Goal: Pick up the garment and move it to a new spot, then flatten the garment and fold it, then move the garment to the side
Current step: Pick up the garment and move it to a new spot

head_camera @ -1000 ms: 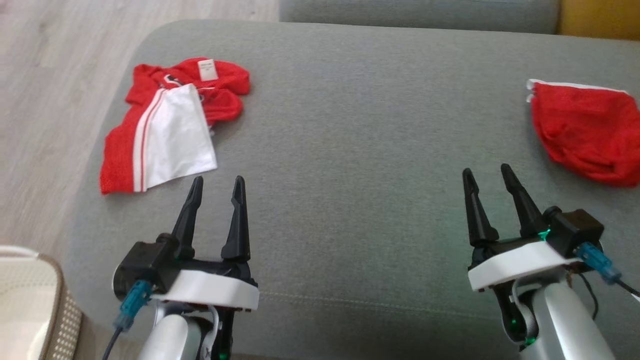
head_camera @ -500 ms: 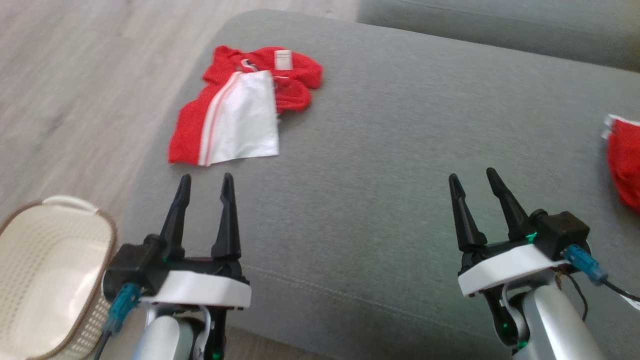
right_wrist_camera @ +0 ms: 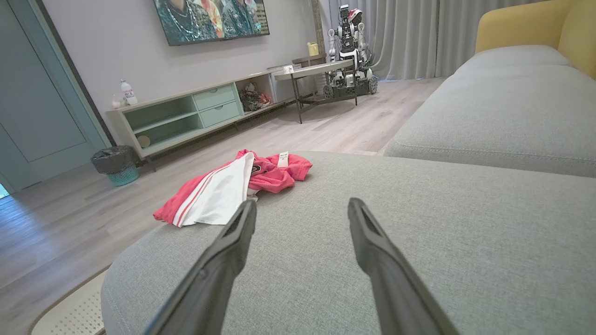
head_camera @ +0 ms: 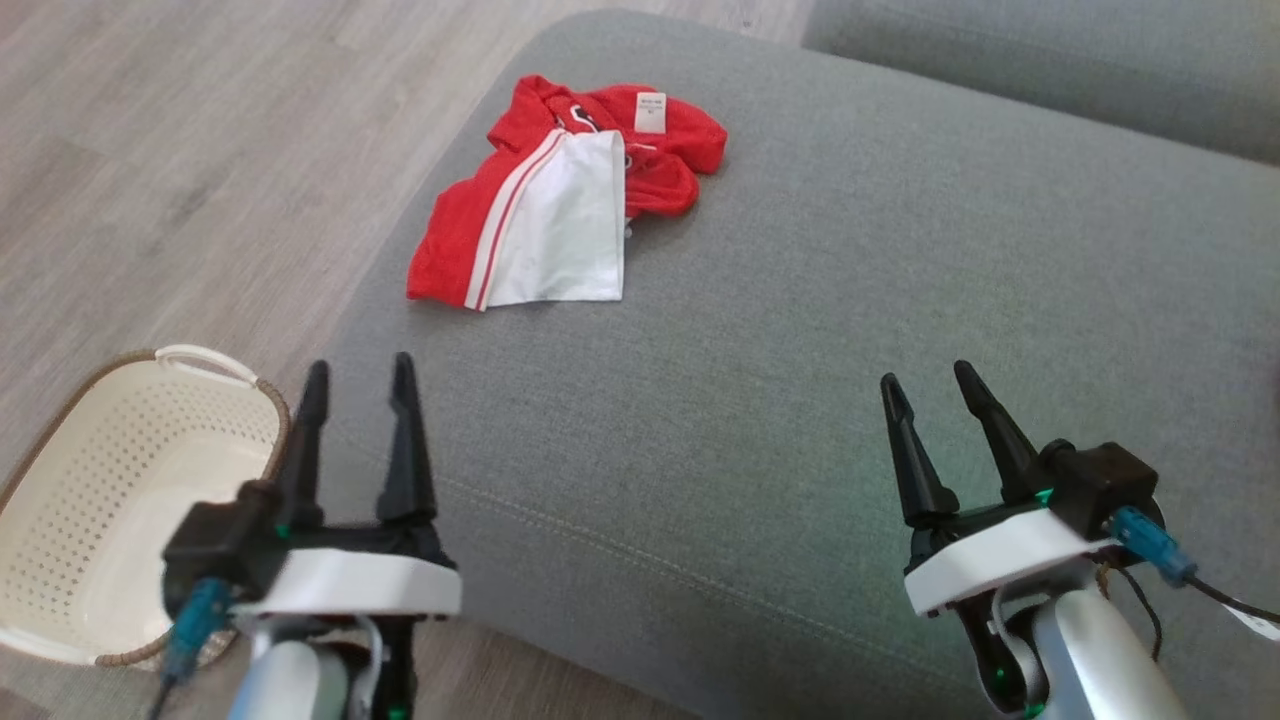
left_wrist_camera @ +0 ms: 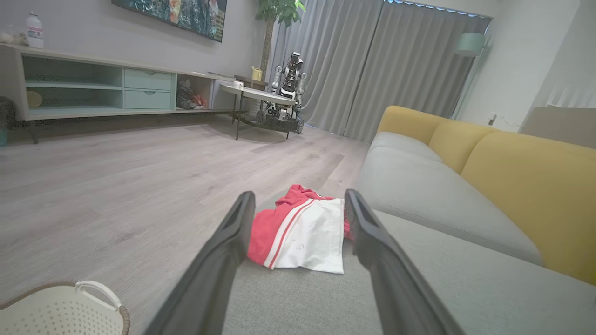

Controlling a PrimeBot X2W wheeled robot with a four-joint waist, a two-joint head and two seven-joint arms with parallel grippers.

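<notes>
Our left fingers (head_camera: 405, 450) stand spread wide with nothing between them, and our right fingers (head_camera: 908, 440) are just as released and empty. The garment (head_camera: 555, 235) lies ahead of the left fingers, well beyond their tips. In the left wrist view it sits framed in the gap between them, while from the right fingers it is ahead and far off to the left. It rests near the rounded corner of the grey sofa seat (head_camera: 800, 350), its white panel and red striped side lying fairly flat toward us and the red part with the label bunched up at the far end. We judge it light, limp and soft, a thin sports fabric that will sag, fold over itself and trail when lifted, with no risk of breakage. The loose layers may slip apart if we pinch only the top one. The near hem corners, or the raised red folds at the far end, look like the surest places to take hold, pinching through all the layers. Both sets of fingers point forward, low over the near edge of the seat and well apart from each other, with the pale forearms rising from below. A cream basket (head_camera: 120, 470) stands on the wooden floor (head_camera: 200, 150) just left of the left fingers.
</notes>
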